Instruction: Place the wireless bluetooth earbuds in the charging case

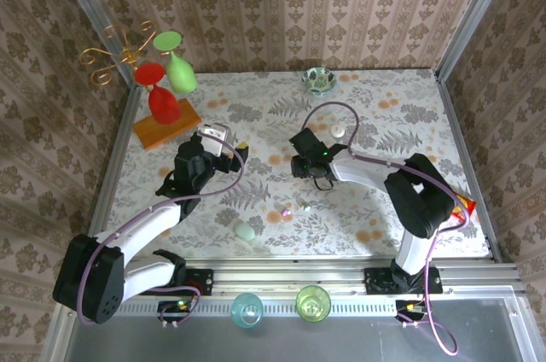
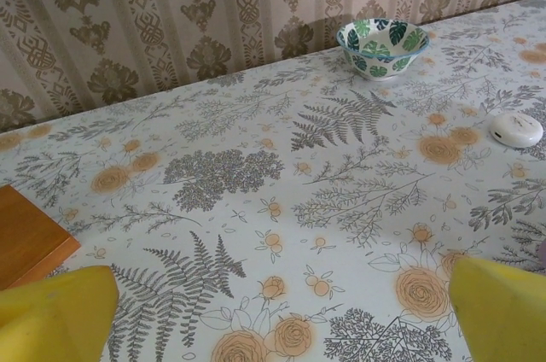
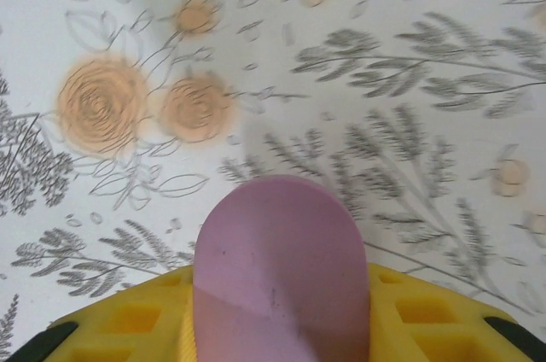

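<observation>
My right gripper (image 3: 281, 315) is shut on a rounded pale lilac charging case (image 3: 280, 259), which stands up between the yellow fingers (image 3: 426, 311) just above the flowered tablecloth. From above, that gripper (image 1: 317, 176) is mid-table. Two tiny earbuds lie just in front of it, a lilac one (image 1: 286, 213) and a whitish one (image 1: 305, 207). A white case (image 1: 339, 130) (image 2: 516, 130) rests farther back. A pale green case (image 1: 245, 231) lies near the front edge. My left gripper (image 1: 226, 140) (image 2: 281, 311) hangs open over bare cloth with nothing between its yellow fingertips (image 2: 55, 315).
A patterned bowl (image 1: 318, 80) (image 2: 382, 46) stands at the back. A wooden block (image 1: 166, 127) (image 2: 26, 238) at back left carries red and green wine glasses beside a gold wire stand (image 1: 119, 56). Two small cups (image 1: 247, 309) (image 1: 312, 302) stand on the front rail.
</observation>
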Robot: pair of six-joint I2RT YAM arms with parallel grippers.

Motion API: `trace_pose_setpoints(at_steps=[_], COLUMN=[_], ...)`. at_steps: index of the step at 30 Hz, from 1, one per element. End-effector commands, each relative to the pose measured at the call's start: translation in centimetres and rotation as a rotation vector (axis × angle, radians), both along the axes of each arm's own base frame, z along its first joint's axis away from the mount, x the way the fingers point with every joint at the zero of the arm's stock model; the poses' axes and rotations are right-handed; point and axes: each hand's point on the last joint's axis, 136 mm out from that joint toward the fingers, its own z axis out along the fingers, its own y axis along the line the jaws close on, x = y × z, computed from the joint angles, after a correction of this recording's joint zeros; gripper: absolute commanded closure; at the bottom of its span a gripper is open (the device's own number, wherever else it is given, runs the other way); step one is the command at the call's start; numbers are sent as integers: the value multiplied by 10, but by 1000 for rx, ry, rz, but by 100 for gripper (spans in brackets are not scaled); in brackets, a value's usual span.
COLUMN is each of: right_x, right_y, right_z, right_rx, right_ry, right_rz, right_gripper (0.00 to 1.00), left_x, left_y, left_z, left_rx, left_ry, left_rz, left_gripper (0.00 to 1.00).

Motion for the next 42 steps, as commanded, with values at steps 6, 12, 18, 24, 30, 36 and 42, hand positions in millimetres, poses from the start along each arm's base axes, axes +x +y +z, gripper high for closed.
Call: trace_pose_setpoints(at_steps=[6,12,18,24,30,36,42], right_x=[-2,7,12,3,-5,2,5], right_y=[-77,-98,-97,-86,-58,-53,-79], right_z=[-14,-26,-32,-27,-12,-2,13], right_rx=[13,8,20,85,154,171,205], right_ry=[11,23,52,75,56,23,-8], right_rz=[-244,-287,-293,-287,-221,-176,-229], right_gripper=[60,60,55,39,37,37,36], left_x=[-6,-6,-6,-4,-1,-2,-9], left_y=[-30,-44,-46,-48,-54,-70,-100], left_z=[2,0,0,-2,-4,-9,-18], left_rx=[22,28,40,42,40,30,51], left_ry=[-47,-44,-44,-38,-36,-14,5], left_rz=[-137,-184,-191,-193,-212,-276,-384], left_gripper=[0,0,0,0,0,0,0])
